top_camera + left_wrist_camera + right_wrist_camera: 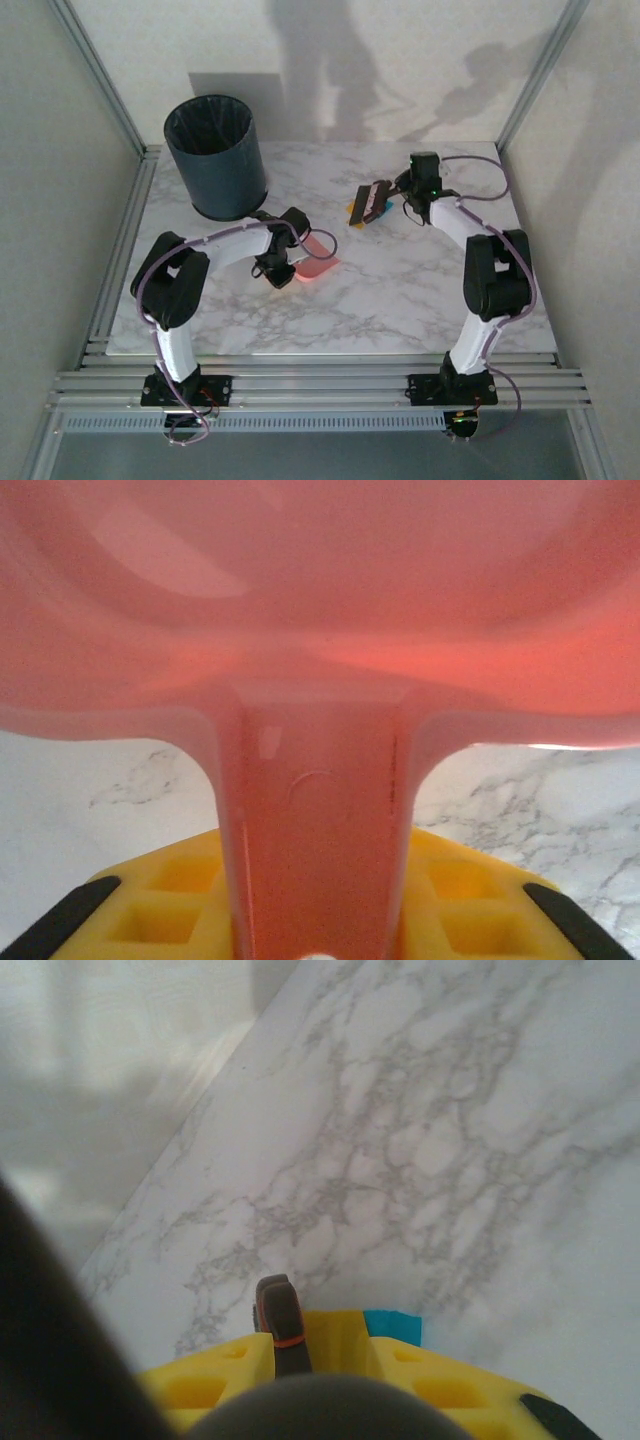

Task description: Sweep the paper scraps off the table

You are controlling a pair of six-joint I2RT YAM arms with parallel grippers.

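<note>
- Dustpan handle point(315, 810): L gripper point(315, 920) clamped tight on it.
- R gripper point(320, 1360) closed round brush point(280, 1325).
- Risk: dustpan point(318, 262) well apart from paper scraps point(392, 1326); a sweep cd scatter them over table point(400, 290).

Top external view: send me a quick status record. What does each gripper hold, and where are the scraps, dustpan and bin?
left gripper: shut on the handle of the pink dustpan
right gripper: shut on a dark brush
dustpan position: mid-table, near side of the bin
paper scraps: orange and teal bits at the brush head, far right of centre
dustpan to scraps: apart, bare table between
bin: upright, dark liner, far left corner
</note>
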